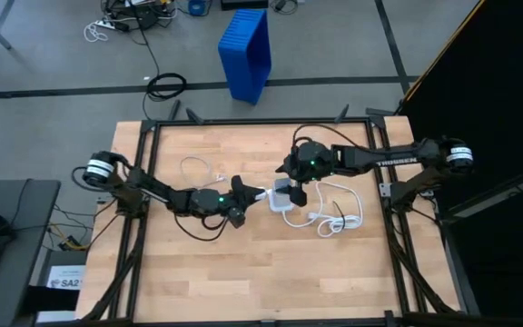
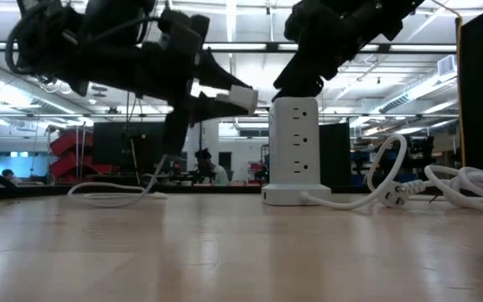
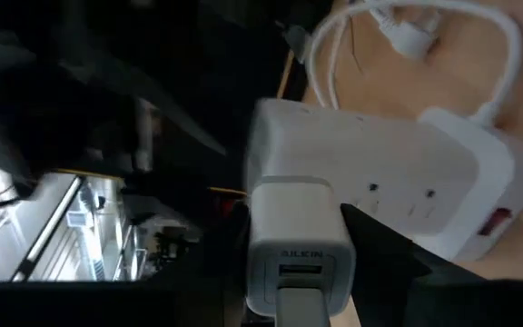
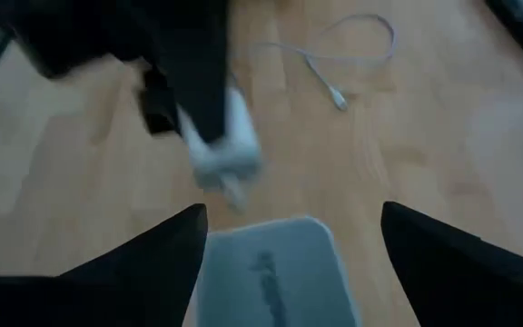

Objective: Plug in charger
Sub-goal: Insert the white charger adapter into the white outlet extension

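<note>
Charger [image 2: 235, 98] is sitting gripped in our left end effector [image 2: 212, 94], beside the tower [image 2: 296, 149]; our right end effector [image 4: 289, 238] is spreading open above it.

Both arms reach toward mid-bench: the left tool [image 1: 254, 194] is clamped, and the right tool [image 1: 296, 186] points down, fingers spread.

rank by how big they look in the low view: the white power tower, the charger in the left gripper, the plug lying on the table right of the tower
1. power tower, tallest by far
2. and 3. charger, then plug: the charger looks bigger. The left gripper hides part of the charger, and their distances from the camera differ.
</note>
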You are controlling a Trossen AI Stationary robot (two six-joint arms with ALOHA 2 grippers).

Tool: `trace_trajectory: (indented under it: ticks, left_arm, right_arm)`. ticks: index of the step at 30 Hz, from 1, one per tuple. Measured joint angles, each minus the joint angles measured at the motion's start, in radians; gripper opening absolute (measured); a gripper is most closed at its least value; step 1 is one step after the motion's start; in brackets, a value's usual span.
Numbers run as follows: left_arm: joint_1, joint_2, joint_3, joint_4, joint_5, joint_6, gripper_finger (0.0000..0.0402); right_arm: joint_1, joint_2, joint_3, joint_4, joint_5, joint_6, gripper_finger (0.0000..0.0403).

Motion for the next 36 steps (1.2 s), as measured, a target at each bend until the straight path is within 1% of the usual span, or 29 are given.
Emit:
trace_trajectory:
  ticks: [5, 8, 12, 15, 17, 19, 22, 27, 32, 36]
  left_arm:
    - [0.011, 0.018, 0.0, 0.036, 0.0, 0.025, 0.0124]
    - [0.011, 0.016, -0.001, 0.056, -0.013, 0.031, 0.0124]
    - [0.011, 0.014, -0.023, 0.112, -0.016, 0.049, 0.0124]
    - [0.013, 0.014, -0.063, 0.191, -0.02, 0.04, 0.0124]
    - [0.015, 0.014, -0.09, 0.259, -0.019, 0.011, 0.0124]
    - [0.016, 0.014, -0.113, 0.313, 0.002, -0.016, 0.0124]
    - [0.016, 0.014, -0.126, 0.335, 0.042, -0.036, 0.0124]
    - [0.026, 0.014, -0.127, 0.318, 0.083, -0.036, 0.0124]
    - [0.049, 0.014, -0.127, 0.312, 0.163, -0.037, 0.0124]
    - [0.066, 0.014, -0.127, 0.309, 0.167, -0.06, 0.0124]
  right_arm:
    - [0.023, -0.081, -0.068, 0.091, 0.022, -0.065, 0.0242]
    - [0.015, -0.127, -0.157, 0.161, 0.021, -0.064, 0.0218]
    - [-0.006, -0.205, -0.29, 0.25, 0.016, -0.033, 0.02]
    - [-0.021, -0.249, -0.407, 0.416, 0.01, -0.002, 0.0196]
    - [-0.025, -0.271, -0.482, 0.55, -0.028, -0.003, 0.0199]
    - [-0.029, -0.281, -0.543, 0.665, -0.052, -0.003, 0.0206]
    - [-0.039, -0.286, -0.612, 0.776, -0.044, -0.002, 0.0227]
    - [-0.05, -0.258, -0.662, 0.786, -0.01, 0.047, 0.0281]
    - [-0.05, -0.145, -0.664, 0.868, -0.002, 0.059, 0.0333]
    - [-0.05, -0.039, -0.663, 0.974, -0.009, 0.059, 0.0368]
